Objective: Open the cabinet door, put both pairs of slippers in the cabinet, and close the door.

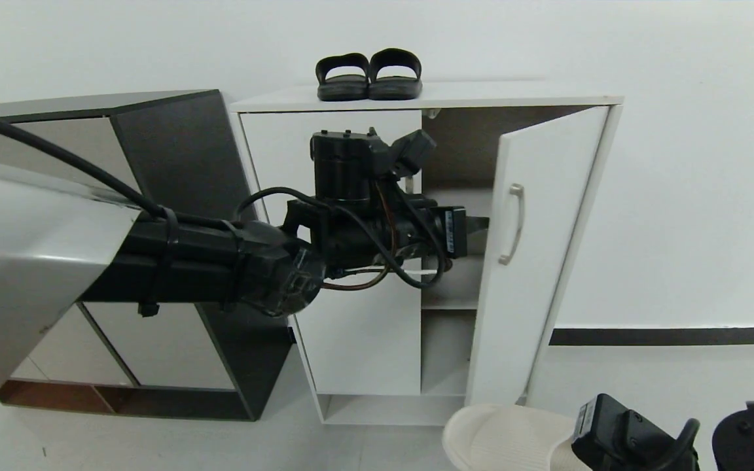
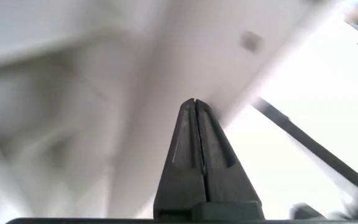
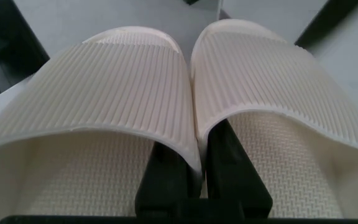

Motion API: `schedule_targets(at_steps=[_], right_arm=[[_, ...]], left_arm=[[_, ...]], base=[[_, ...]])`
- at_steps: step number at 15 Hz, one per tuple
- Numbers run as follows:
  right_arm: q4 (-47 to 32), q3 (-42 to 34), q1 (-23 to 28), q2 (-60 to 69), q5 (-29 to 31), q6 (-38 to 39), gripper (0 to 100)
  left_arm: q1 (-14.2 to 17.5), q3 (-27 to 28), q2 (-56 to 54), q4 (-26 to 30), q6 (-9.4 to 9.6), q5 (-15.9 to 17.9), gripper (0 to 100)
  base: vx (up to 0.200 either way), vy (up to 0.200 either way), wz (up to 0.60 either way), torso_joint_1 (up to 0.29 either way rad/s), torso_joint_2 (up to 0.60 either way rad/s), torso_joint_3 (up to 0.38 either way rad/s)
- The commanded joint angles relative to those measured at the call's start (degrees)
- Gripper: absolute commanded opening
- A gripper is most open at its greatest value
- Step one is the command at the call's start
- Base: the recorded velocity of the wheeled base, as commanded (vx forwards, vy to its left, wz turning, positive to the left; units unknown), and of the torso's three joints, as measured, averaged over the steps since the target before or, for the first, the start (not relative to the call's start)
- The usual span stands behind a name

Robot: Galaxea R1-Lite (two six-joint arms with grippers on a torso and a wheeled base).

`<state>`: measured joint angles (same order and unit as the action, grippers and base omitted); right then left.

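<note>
My left gripper [image 2: 195, 106] is pinched shut and empty by the cabinet door [image 1: 540, 261] at 3 o'clock, so I should push it wider before my right gripper [image 3: 197, 168], squeezing the cream slippers [image 3: 123, 87] at 5 o'clock, goes in.

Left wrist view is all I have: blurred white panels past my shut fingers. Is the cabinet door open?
Observer: Yes. In the head view, the white wooden cabinet has its right door swung open, and the left gripper is at the opening.
Operator: Where is the dark pair?
Observer: The black rubber slippers sit side by side on the cabinet's top.
Operator: And the other pair?
Observer: The right gripper is shut on the cream ribbed slippers, pinching their inner edges together.
</note>
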<state>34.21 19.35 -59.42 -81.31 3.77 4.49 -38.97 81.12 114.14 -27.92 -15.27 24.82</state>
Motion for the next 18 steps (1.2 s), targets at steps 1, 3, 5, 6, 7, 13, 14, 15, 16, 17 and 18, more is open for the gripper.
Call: schedule_targets(at_steps=[1, 3, 5, 6, 7, 13, 14, 15, 16, 17, 18], right_arm=[[0.07, -0.27, -0.61, 0.10, 0.01, 0.00, 0], [0.25, -0.01, -0.70, 0.10, 0.01, 0.26, 0], [0.25, 1.13, -0.44, -0.25, 0.10, 0.61, 0], [0.25, 2.27, 0.62, -0.87, 0.28, 0.70, 0], [0.42, 4.47, 3.96, -2.71, 1.33, 0.96, 0], [0.42, 14.58, 7.47, -10.45, 24.18, 10.46, 0], [0.42, 15.28, 7.56, -10.89, 25.94, 10.54, 0], [0.42, 15.11, 7.47, -10.71, 26.56, 10.46, 0], [0.42, 15.11, 7.56, -10.80, 26.64, 10.46, 0], [0.42, 14.93, 7.47, -10.80, 26.64, 10.37, 0], [0.42, 14.32, 7.47, -10.80, 26.73, 10.28, 0]], left_arm=[[-2.86, -1.22, -1.38, -0.65, -0.02, -0.03, 0], [-3.13, -1.22, -0.15, -2.05, -0.11, -0.03, 0], [-1.02, -3.07, -1.11, -5.31, -0.02, -3.29, 0], [-0.23, -4.48, -2.70, -7.24, -0.02, -6.63, 0], [1.09, -7.99, -6.56, -9.17, -0.02, -12.25, 0], [10.15, -41.39, -46.03, -1.61, 11.50, -37.21, 0], [10.76, -46.05, -53.23, 2.16, 11.50, -41.34, 0], [11.11, -49.83, -59.38, 7.44, 11.41, -49.17, 0], [11.73, -54.75, -65.27, 11.04, 11.32, -58.39, 0], [15.07, -57.21, -70.02, 11.66, 11.32, -61.12, 0], [29.74, -62.83, -79.16, 12.01, 12.11, -60.77, 0]], base=[[-0.200, 0.000, 0.00, 0.007, 0.01, 0.002], [-0.200, 0.000, 0.00, 0.000, 0.00, 0.005], [0.000, 0.000, 0.00, 0.000, 0.00, 0.000], [0.000, 0.000, 0.00, 0.000, 0.00, 0.000], [0.000, 0.000, 0.00, 0.000, 0.00, 0.000], [0.000, 0.000, 0.00, 0.000, 0.00, 0.000], [0.000, 0.000, 0.00, 0.000, 0.00, 0.000], [0.000, 0.000, 0.00, 0.000, 0.00, 0.000], [0.000, 0.000, 0.00, 0.000, 0.00, 0.000], [0.000, 0.000, 0.00, 0.000, 0.00, 0.000], [0.000, 0.000, 0.00, 0.000, 0.00, 0.000]])
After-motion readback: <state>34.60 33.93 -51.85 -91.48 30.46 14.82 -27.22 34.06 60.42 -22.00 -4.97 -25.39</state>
